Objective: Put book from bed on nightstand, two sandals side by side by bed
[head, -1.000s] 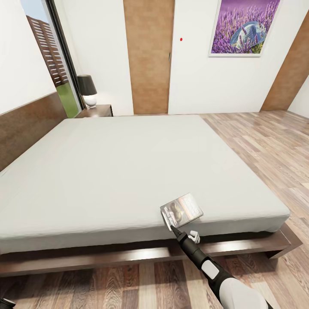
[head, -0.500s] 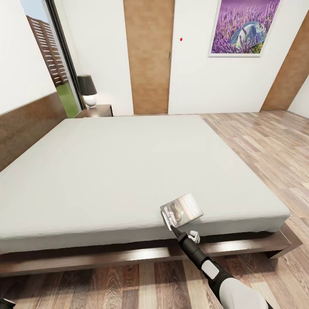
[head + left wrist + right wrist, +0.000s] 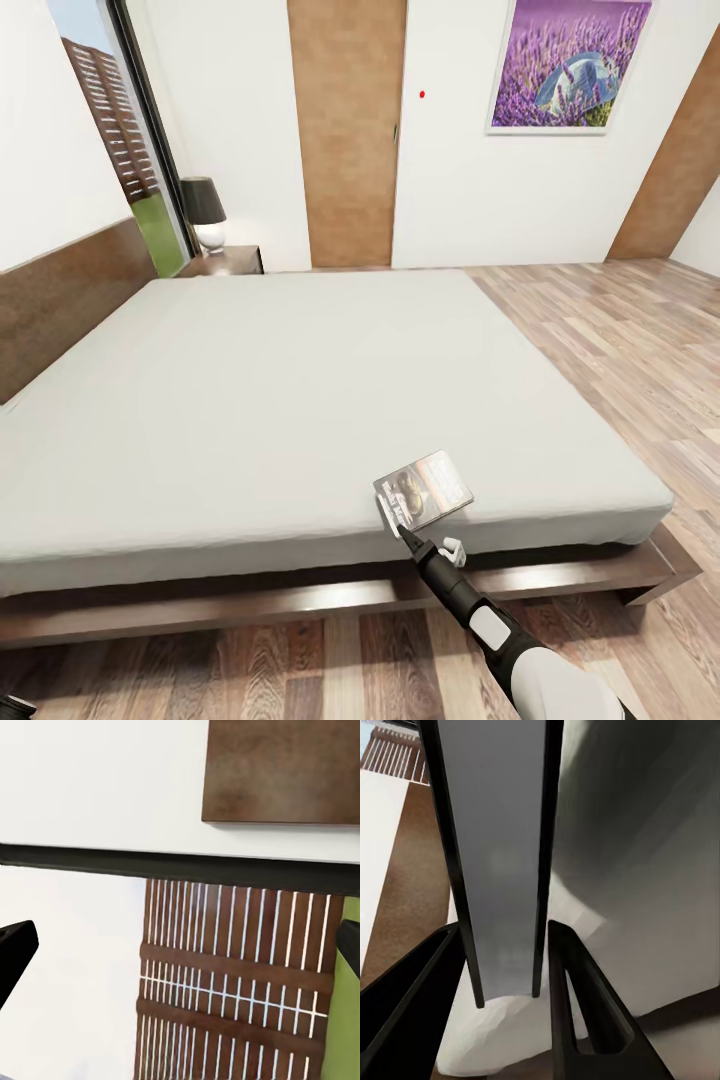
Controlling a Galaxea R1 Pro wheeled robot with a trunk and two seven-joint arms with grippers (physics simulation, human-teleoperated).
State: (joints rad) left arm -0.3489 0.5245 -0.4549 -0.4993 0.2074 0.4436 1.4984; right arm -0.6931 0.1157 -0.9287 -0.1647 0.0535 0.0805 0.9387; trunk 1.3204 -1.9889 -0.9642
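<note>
The book (image 3: 425, 488) is held above the near edge of the large grey bed (image 3: 280, 380), toward its foot end, tilted a little. My right gripper (image 3: 400, 530) reaches up from below and is shut on the book's near corner. In the right wrist view the book (image 3: 499, 870) shows edge-on between the two black fingers (image 3: 577, 1005). My left gripper (image 3: 180, 952) is open, with its fingertips wide apart, facing a window with brown slats. The nightstand (image 3: 225, 260) stands at the bed's far head corner. The sandals are out of view.
A black lamp (image 3: 203, 210) stands on the nightstand beside the tall window (image 3: 110, 130). A tan door (image 3: 348, 130) and a lavender picture (image 3: 570, 65) are on the far wall. Wood-plank floor (image 3: 620, 340) runs along the bed's right side and in front of its frame.
The head view has shifted very slightly. The book and my right gripper hold the same place.
</note>
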